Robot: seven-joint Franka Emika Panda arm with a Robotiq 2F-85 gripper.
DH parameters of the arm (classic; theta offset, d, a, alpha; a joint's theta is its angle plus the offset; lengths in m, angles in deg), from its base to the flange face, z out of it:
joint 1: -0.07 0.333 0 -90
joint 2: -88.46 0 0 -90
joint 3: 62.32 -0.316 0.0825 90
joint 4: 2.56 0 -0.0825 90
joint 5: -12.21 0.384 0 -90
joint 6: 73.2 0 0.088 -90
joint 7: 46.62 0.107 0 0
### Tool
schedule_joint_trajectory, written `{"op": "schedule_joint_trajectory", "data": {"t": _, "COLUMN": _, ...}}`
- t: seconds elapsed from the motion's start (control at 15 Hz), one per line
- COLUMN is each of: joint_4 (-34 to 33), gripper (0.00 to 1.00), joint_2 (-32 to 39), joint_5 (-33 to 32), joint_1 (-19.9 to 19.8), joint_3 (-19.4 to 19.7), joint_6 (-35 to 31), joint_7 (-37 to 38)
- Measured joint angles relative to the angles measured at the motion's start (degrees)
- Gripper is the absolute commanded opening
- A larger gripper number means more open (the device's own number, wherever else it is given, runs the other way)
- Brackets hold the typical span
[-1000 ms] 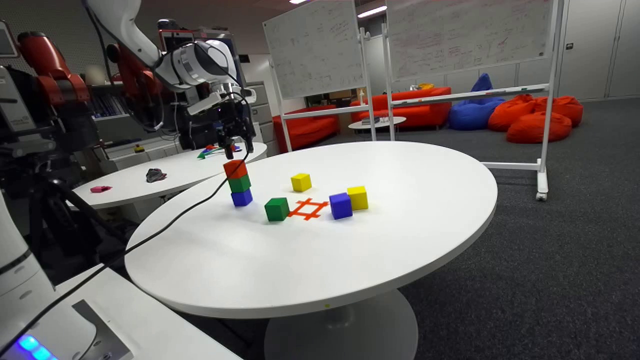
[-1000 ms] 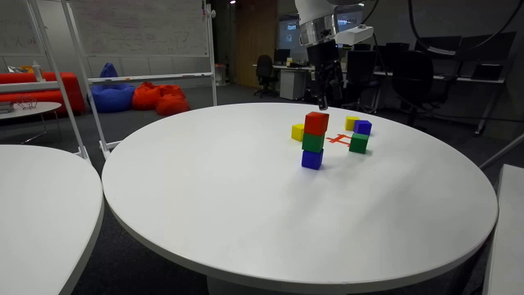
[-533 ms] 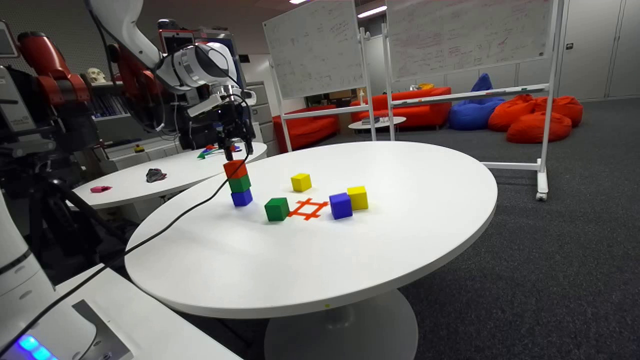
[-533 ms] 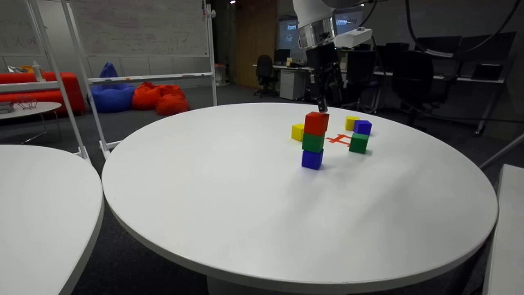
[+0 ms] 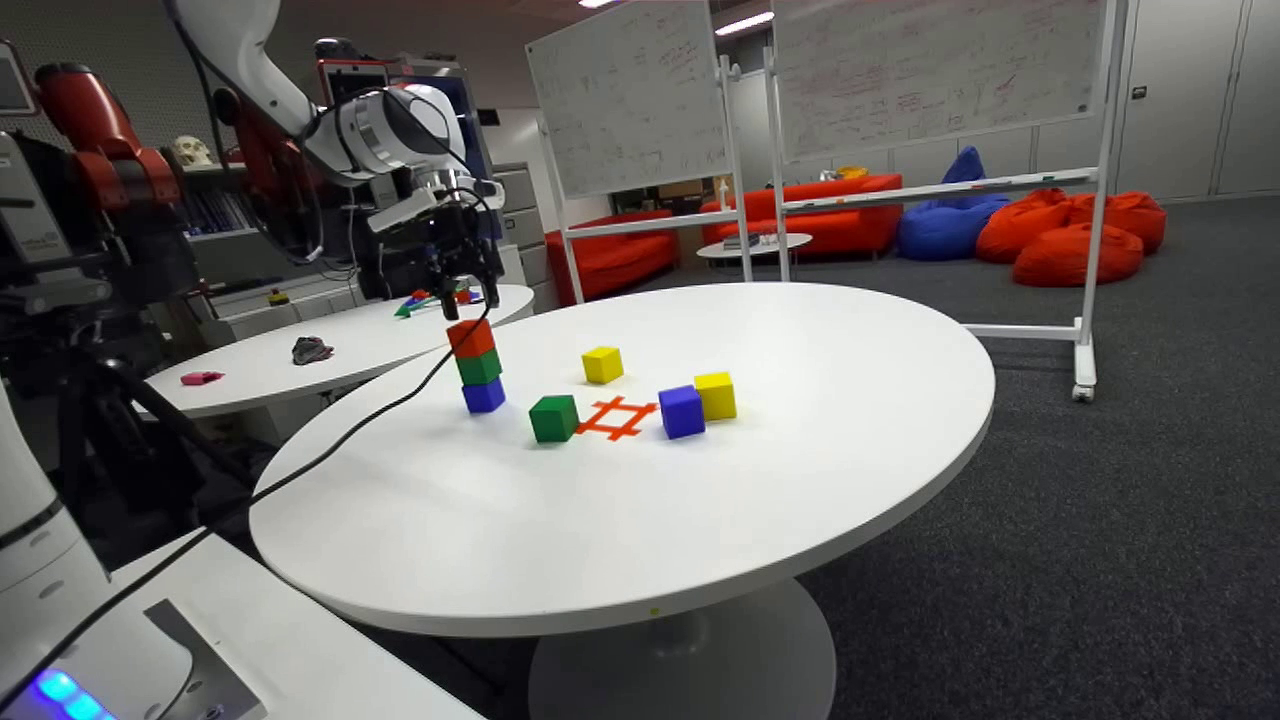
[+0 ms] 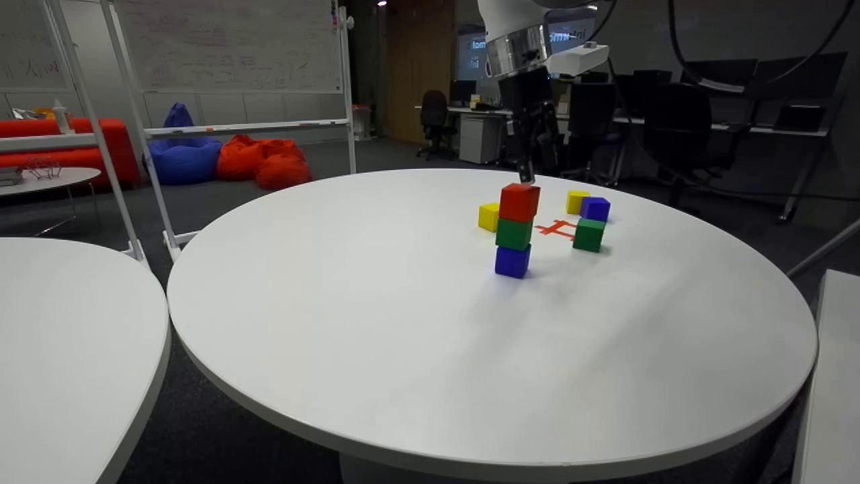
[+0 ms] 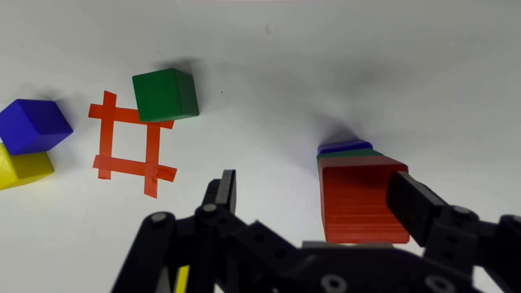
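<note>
- Your red block (image 7: 362, 207) sits at lower right in the wrist view, atop the stacked green block (image 6: 513, 234) and the stacked blue block (image 6: 512, 261).
- Your claw (image 7: 314, 179) stands with jaws spread wide; one finger (image 7: 413, 205) overlaps the red block's right edge in that view, and you cannot tell whether they touch.
- Upper left there, the loose green block (image 7: 156, 95) hides part of the red tape outline (image 7: 106, 136).
- Farther left, the loose blue block (image 7: 32, 126) stands just beside the paired yellow block (image 7: 28, 167).
- Near the middle of an exterior view, the lone yellow block (image 5: 602, 366) rests on the white tabletop (image 5: 800, 490).
</note>
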Motion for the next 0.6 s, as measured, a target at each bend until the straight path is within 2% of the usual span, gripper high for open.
{"op": "schedule_joint_trajectory", "data": {"t": 0.6, "joint_4": 0.06, "gripper": 1.0, "joint_2": -0.06, "joint_5": -0.1, "joint_1": 1.94, "joint_3": -1.15, "joint_6": 0.0, "joint_7": 0.0}}
